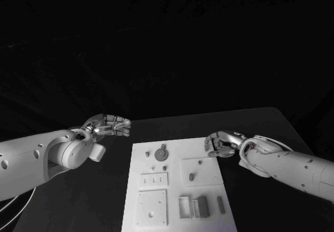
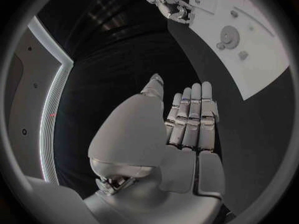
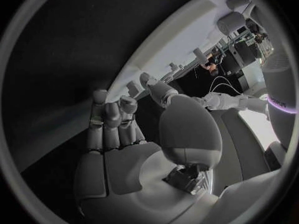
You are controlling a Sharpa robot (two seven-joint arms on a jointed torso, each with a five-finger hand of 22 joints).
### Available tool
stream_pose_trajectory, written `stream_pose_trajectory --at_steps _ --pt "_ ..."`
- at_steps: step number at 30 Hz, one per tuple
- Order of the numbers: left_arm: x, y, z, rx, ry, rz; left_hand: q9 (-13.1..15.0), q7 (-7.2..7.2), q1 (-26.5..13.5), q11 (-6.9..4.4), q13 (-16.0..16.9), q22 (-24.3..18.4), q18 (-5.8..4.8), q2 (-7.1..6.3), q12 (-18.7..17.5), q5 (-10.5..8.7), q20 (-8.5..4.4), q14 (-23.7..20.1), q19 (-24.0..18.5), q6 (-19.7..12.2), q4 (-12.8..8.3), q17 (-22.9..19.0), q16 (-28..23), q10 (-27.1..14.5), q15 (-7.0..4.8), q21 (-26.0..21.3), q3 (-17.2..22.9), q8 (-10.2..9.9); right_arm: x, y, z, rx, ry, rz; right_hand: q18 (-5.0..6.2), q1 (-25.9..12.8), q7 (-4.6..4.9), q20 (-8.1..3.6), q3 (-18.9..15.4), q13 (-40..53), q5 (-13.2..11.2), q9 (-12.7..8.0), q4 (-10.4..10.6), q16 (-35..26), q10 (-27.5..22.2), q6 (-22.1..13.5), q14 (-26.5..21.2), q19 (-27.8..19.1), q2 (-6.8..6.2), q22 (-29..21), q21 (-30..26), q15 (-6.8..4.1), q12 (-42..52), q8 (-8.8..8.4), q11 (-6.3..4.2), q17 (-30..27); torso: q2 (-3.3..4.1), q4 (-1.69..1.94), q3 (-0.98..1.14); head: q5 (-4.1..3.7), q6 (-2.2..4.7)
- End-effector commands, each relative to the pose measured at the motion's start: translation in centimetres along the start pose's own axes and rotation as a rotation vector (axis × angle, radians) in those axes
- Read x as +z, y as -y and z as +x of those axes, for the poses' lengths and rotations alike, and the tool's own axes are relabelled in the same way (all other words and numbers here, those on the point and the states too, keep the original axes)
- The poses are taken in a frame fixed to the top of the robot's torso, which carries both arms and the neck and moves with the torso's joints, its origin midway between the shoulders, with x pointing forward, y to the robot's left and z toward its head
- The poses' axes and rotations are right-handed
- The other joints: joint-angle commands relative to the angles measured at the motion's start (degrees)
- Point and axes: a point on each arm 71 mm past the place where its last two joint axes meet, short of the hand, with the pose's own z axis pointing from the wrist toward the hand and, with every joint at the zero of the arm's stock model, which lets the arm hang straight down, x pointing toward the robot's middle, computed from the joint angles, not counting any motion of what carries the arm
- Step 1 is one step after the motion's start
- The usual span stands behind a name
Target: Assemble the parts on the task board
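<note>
The task board [image 1: 177,186] lies flat in the middle of the black desk [image 1: 257,121], grey parts [image 1: 201,206] resting on it; the right hand [image 1: 223,144] hovers at its far right corner, fingers [image 1: 214,143] curled inward around nothing; the left hand [image 1: 108,126] sits over bare desk just left of the board, its fingers [image 2: 193,117] side by side, extended in the wrist view and holding nothing.

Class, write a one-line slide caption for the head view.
Two robot hands, left and right, hover empty at either side of the white task board with its small grey parts.
</note>
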Motion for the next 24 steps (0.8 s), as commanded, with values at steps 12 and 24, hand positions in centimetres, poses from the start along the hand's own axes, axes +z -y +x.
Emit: stream_pose_trajectory --at_steps 12,24 --pt "0.05 0.15 0.29 0.000 -0.020 0.012 -0.1 1.36 0.4 -0.09 0.0 -0.1 1.00 0.44 -0.1 0.17 -0.06 0.1 0.3 0.1 0.0 0.1 -0.4 0.3 0.28 -0.4 -0.3 -0.2 0.09 0.75 0.45 0.117 -0.007 0.012 -0.26 0.0 -1.01 -0.40 -1.0 0.4 0.0 1.1 -1.8 1.3 0.0 4.7 0.1 -0.1 4.76 1.2 1.1 -0.96 1.3 3.26 -1.05 0.3 0.00 -0.09 -0.37 0.38 -0.22" --pt "0.02 0.14 0.35 0.002 -0.023 0.010 -0.1 1.36 0.4 -0.06 0.0 -0.1 1.00 0.46 -0.2 0.17 -0.05 0.1 0.3 0.1 0.0 0.1 -0.4 0.2 0.28 -0.4 -0.4 -0.2 0.37 0.48 0.89 0.121 -0.015 0.006 -0.26 -0.4 -1.17 -0.47 -1.3 0.4 0.0 1.5 -3.1 1.7 0.2 6.8 0.2 0.0 6.25 1.2 1.5 -1.12 1.7 4.24 -1.20 0.3 0.04 -0.08 -0.55 0.43 -0.28"
